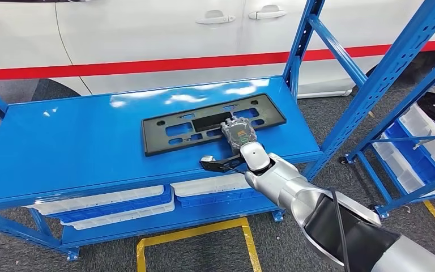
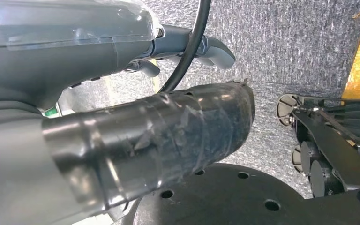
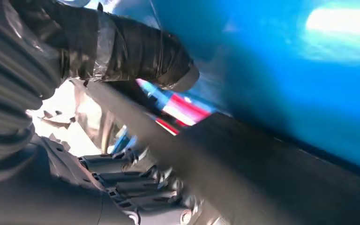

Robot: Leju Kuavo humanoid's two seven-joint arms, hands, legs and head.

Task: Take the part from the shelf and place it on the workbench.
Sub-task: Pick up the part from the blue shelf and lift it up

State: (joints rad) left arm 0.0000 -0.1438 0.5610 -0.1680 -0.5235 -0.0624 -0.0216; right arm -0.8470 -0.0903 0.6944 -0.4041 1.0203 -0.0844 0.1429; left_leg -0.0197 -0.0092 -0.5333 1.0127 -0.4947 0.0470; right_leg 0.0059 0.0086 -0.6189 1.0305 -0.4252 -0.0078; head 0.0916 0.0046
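Black flat part point(image 1: 212, 124), a long plate with cut-outs, is held tilted over the blue tabletop point(image 1: 73, 147), toward its right end, near the front edge. Right hand point(image 1: 238, 132) is on the part's near long edge, about the middle of it. In the right wrist view the thumb point(image 3: 136, 49) sits above the dark edge of the part and the darker fingers point(image 3: 136, 185) lie under it, so the hand looks clamped on that edge; blurry, but I read it as gripping. The part looks tilted and lifted, not lying on the tabletop.

Left hand point(image 2: 168, 136) hangs down by the floor, away from the tabletop; fingers mostly hidden, cannot tell if they're apart or curled. Nothing seen in it.

Progress, judged: the part seems already off the shelf and still held up over the tabletop, so the carry is not done. What's left is setting the part down, letting go and pulling the right hand back clear of the part. White bins point(image 1: 119, 205) sit on the lower level under the tabletop, a white car point(image 1: 147, 34) behind it.
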